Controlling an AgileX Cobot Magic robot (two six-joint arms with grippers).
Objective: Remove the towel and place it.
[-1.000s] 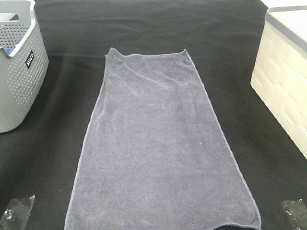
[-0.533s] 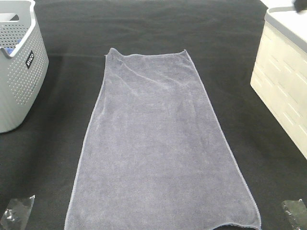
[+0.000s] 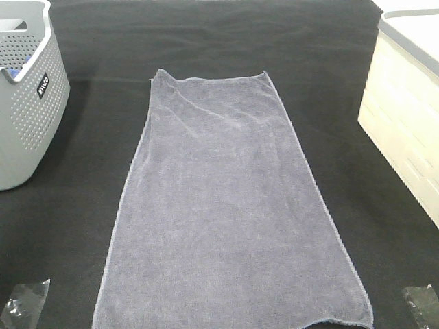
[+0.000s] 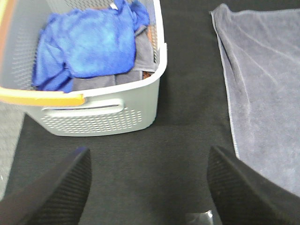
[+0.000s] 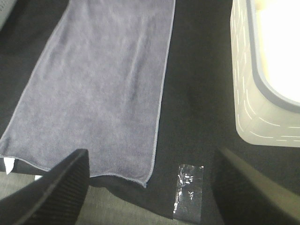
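Across the middle of the black-clothed desk (image 3: 82,226) lay the bluish-grey towel (image 3: 230,205), spread flat between the grey perforated basket (image 3: 27,116) and the cream bin (image 3: 405,130). Both the left end effector (image 4: 147,187) and right end effector (image 5: 150,192) stood wide apart, empty, above the cloth. Soft, light and limp, the towel would likely sag; pinching its near hemmed corners seemed best.

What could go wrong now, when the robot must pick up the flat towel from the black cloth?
1. The towel lies flat on the black cloth; an end effector may pinch both layers.
2. The towel is long; a one-corner grasp may drag it.
3. The grey basket already holds cloths, so confusion is possible.
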